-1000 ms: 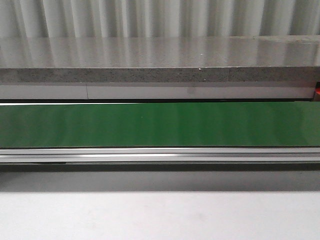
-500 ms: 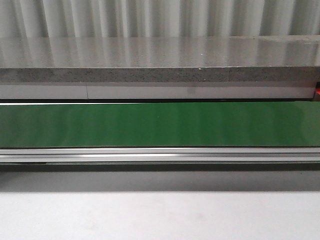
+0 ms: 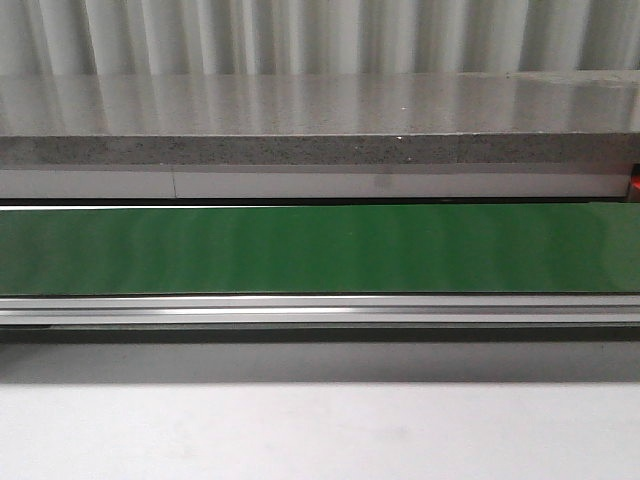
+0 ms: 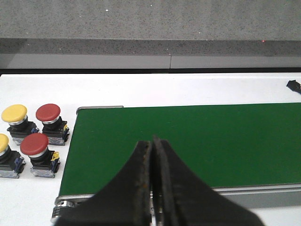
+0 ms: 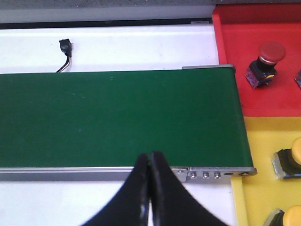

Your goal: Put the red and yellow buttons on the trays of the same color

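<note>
Belt (image 3: pixel 320 248) green, spans desk (image 3: pixel 320 430), nothing on it. Red tray (image 5: pixel 256 61) holds at least two buttons; yellow tray (image 5: pixel 268 165) beside it holds yellow buttons (image 5: pixel 289 162). Four more buttons (image 4: pixel 30 139) on desk beside belt's other end. Left gripper (image 4: pixel 151 155) clenched, holds nothing. Right gripper (image 5: pixel 150 165) clenched, holds nothing.

We note a matt green conveyor belt (image 3: pixel 320 250) framed by a brushed metal rail (image 3: pixel 320 310). The stone ledge (image 3: pixel 320 105) behind is speckled and polished, with reflections. Red buttons (image 4: pixel 48 113) and yellow buttons (image 4: pixel 14 113) have smooth, glossy plastic caps. The table (image 3: pixel 320 430) is matt white.
</note>
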Robot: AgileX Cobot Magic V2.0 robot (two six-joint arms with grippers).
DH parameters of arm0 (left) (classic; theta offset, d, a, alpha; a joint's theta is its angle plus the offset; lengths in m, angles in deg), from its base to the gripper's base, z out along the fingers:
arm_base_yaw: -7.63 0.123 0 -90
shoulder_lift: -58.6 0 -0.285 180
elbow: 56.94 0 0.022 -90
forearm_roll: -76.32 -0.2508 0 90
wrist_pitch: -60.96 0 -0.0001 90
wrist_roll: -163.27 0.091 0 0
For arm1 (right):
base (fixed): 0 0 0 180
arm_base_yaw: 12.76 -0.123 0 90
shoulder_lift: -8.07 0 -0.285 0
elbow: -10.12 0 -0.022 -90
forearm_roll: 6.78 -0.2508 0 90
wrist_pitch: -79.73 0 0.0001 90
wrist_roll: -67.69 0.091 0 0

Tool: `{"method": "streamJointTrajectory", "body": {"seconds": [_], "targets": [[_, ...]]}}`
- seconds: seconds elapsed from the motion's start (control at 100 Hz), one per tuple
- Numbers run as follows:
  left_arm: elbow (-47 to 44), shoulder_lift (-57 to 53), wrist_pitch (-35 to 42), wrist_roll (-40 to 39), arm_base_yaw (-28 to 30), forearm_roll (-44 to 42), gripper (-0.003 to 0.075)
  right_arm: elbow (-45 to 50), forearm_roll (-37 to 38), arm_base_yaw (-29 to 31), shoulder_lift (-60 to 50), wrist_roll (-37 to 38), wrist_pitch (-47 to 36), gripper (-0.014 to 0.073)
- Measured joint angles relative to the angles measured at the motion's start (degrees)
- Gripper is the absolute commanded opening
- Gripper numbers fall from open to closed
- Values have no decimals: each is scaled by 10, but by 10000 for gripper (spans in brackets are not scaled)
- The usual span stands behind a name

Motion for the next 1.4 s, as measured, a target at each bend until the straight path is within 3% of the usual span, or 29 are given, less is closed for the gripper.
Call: {"method": "streamJointTrajectory", "body": {"seconds": [0.1,0.17,0.36,0.43,0.78,0.91,1.09,1.4], "targets": [[0,0,0,0,0,0,4,0,0,0,0,0,0,-67],[0,0,0,0,0,0,90,0,0,0,0,0,0,-67],[0,0,0,0,0,0,536,0,0,0,0,0,0,-67],[0,0,0,0,0,0,630,0,0,0,0,0,0,-67],[2,0,-6,0,0,0,638,0,0,0,0,0,0,-67],[27,16,-16,-50,7,-13,637,0,0,0,0,0,0,-67],[82,91,-41,-137,62,-64,638,0,0,0,0,0,0,-67],[145,278,-37,-160,176,-30,637,0,0,0,0,0,0,-67]]}}
